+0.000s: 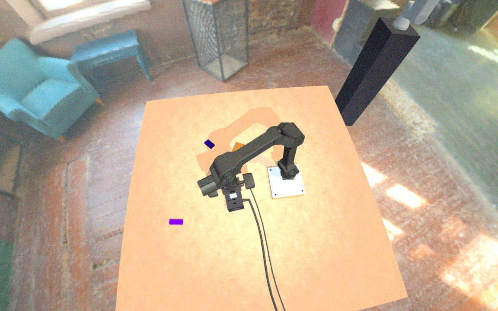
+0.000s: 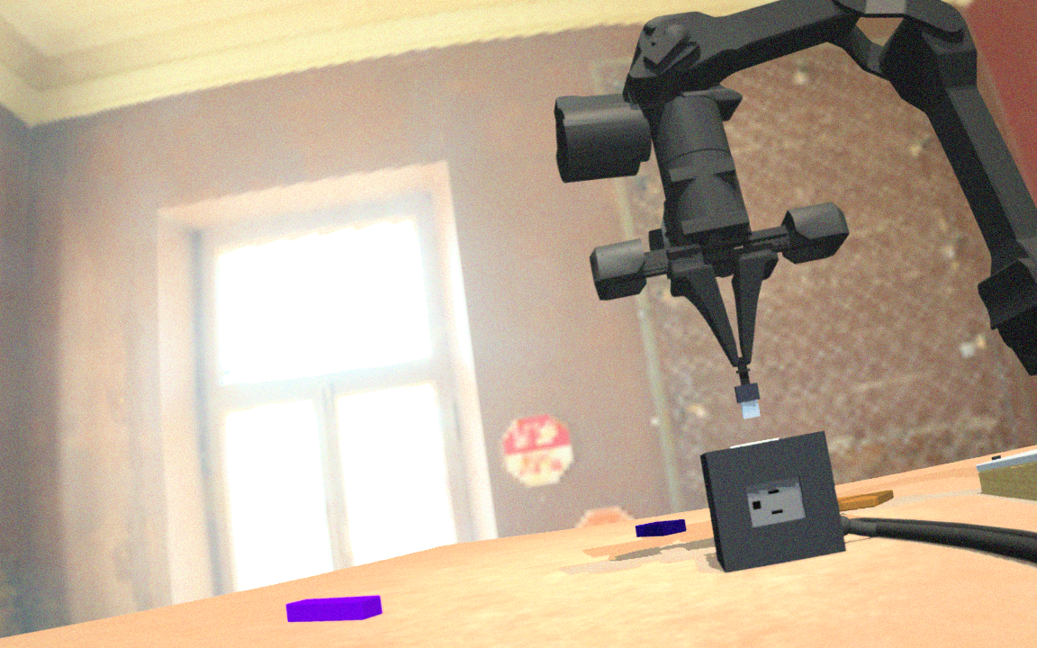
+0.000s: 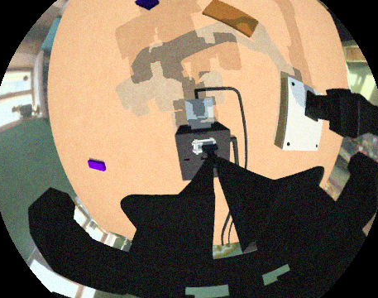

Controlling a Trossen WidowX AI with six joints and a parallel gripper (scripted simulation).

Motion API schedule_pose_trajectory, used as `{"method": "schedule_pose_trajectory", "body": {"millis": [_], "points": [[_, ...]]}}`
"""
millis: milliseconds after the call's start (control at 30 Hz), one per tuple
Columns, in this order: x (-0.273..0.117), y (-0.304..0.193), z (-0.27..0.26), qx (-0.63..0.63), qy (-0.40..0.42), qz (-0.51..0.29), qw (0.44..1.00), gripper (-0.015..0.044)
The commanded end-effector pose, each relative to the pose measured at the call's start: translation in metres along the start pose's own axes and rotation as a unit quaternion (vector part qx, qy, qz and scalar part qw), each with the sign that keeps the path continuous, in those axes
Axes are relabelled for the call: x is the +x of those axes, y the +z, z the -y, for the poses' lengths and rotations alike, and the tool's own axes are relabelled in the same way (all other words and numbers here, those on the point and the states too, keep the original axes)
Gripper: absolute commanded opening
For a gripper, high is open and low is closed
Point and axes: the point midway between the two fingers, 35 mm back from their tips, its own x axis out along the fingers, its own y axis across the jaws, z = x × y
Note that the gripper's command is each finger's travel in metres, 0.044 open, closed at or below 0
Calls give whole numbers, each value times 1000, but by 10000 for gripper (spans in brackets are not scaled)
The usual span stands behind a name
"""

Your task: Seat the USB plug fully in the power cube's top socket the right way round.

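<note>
The power cube (image 1: 235, 206) (image 2: 818, 516) (image 3: 190, 169) is a dark block standing on the table, with outlet slots in its faces. The socket's white surround (image 2: 753, 443) (image 3: 195, 146) shows on its top. My gripper (image 2: 742, 368) (image 3: 212, 162) is shut on the USB plug (image 2: 746, 393) (image 3: 209, 146), holding it by the rear of its dark body. The plug's pale metal end points down, clear above the cube's top, with a gap to the socket in the exterior view. In the top view the arm hides the fingertips. Which way round the plug's inside faces cannot be told.
Cables (image 1: 260, 228) (image 2: 949, 542) (image 3: 244, 136) run from the cube's side. A purple block (image 1: 175, 221) (image 2: 334, 609) (image 3: 97, 165), a dark blue block (image 1: 209, 144) (image 2: 660, 527) (image 3: 147, 3) and an orange block (image 1: 237, 146) (image 2: 865, 499) (image 3: 232, 17) lie on the table.
</note>
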Motion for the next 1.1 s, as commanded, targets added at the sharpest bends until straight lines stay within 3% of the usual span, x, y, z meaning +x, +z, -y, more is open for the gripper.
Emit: {"method": "schedule_pose_trajectory", "body": {"millis": [0, 1067], "points": [[0, -1, 0, 0, 0, -3, 1000, 0], [4, -3, -1, 1, 1, -11, 1000, 0]]}}
